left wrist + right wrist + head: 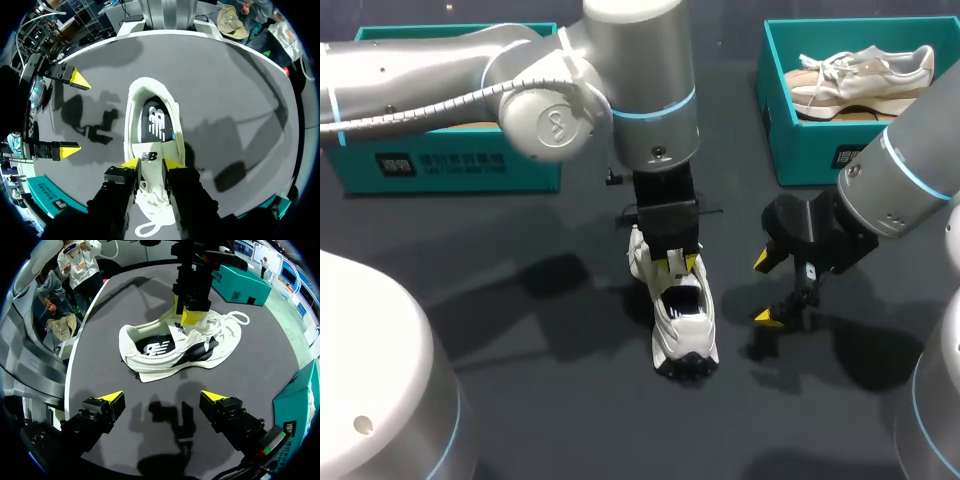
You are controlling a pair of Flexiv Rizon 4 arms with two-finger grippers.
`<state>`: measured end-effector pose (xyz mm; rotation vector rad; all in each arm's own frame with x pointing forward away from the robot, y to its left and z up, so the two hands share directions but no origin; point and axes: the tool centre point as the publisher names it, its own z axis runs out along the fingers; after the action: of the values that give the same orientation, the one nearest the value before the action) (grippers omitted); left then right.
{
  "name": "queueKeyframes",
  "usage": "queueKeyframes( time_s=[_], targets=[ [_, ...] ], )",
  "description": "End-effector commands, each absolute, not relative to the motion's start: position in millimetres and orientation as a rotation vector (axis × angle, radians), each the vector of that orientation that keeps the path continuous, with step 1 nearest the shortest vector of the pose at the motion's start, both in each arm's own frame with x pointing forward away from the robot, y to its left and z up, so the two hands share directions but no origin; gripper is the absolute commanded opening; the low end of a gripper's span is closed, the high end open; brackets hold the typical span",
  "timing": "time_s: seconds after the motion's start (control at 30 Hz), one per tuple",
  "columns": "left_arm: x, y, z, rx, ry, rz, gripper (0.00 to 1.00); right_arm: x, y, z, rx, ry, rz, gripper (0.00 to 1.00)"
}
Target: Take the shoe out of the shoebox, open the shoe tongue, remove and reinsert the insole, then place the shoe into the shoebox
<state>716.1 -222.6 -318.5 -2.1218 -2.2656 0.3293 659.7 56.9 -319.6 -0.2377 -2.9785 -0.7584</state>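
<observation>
A white shoe (pixel 682 325) stands on the dark table near the middle, heel toward the front edge. Its dark insole (pixel 157 122) lies inside the opening. My left gripper (pixel 678 263) comes down from above and is shut on the shoe's tongue (pixel 148 156), which is pulled up between the yellow tips. In the right wrist view the left gripper (pixel 189 315) pinches the tongue over the shoe (pixel 165 357). My right gripper (pixel 767 288) hangs open just right of the shoe, nothing between its fingers. The empty teal shoebox (pixel 450 165) sits at the back left.
A second teal box (pixel 800 130) at the back right holds a beige shoe (pixel 860 80). Bare table lies left of the white shoe and in front of it. The right arm's body (pixel 910 170) crosses in front of that box.
</observation>
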Motion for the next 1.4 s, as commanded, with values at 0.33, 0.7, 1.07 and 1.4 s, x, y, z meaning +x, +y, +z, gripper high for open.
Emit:
queueKeyframes(
  time_s=[0.33,0.7,1.07,1.4],
  targets=[
    [707.0,-216.3,-286.4,-2.196,-2.281,0.379,0.31,658.5,57.4,-319.7,-0.240,-2.981,-0.755,1.00],
    [692.3,-206.7,-241.4,-1.977,-2.563,0.233,1.00,658.5,57.4,-319.7,-0.240,-2.981,-0.755,1.00],
    [692.3,-206.7,-241.4,-1.977,-2.563,0.233,1.00,658.5,57.4,-319.7,-0.240,-2.981,-0.755,1.00],
    [687.6,-188.7,-232.5,-1.141,-2.874,0.118,1.00,658.5,57.4,-319.7,-0.240,-2.981,-0.755,1.00]
  ],
)
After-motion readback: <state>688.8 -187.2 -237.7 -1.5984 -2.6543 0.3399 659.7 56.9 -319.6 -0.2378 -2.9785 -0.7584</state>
